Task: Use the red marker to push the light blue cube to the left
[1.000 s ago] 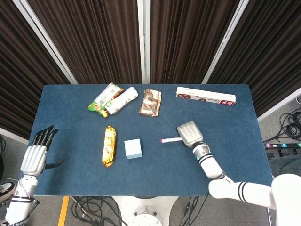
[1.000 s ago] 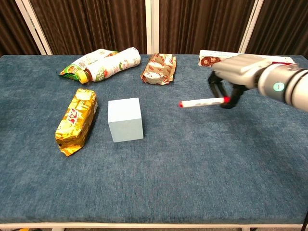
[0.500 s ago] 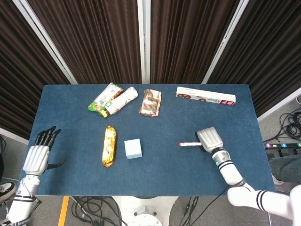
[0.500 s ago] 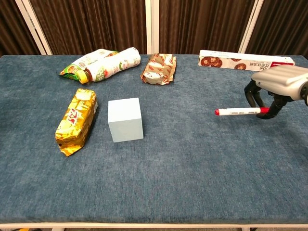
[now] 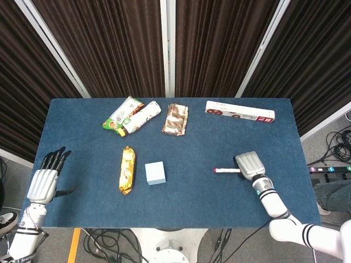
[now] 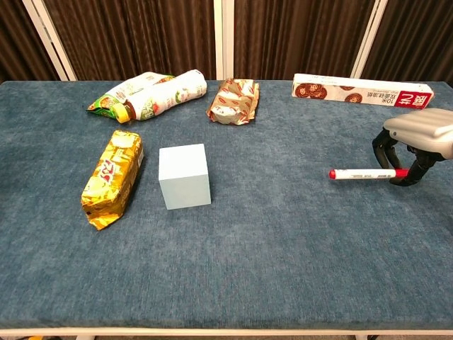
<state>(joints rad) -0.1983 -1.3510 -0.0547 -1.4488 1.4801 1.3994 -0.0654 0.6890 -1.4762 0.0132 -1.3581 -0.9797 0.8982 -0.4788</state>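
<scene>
Right hand [image 6: 414, 145] grips the red marker [image 6: 367, 173] by its capped end, rear end pointing left. Light blue cube [image 6: 185, 176] sits well apart to the hand's left, near a yellow snack pack [image 6: 112, 177]. Left hand [image 5: 44, 178] is idle, fingers extended, holding nothing. Judgement: cube looks light and rigid, likely to slide on the cloth; push low on its right face, centred, to avoid rotation.

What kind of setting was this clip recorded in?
Probably a lab or studio data-collection bay: dark curtains enclose a blue cloth-covered table, snack packs are laid out like props, and cables trail on the floor.
</scene>
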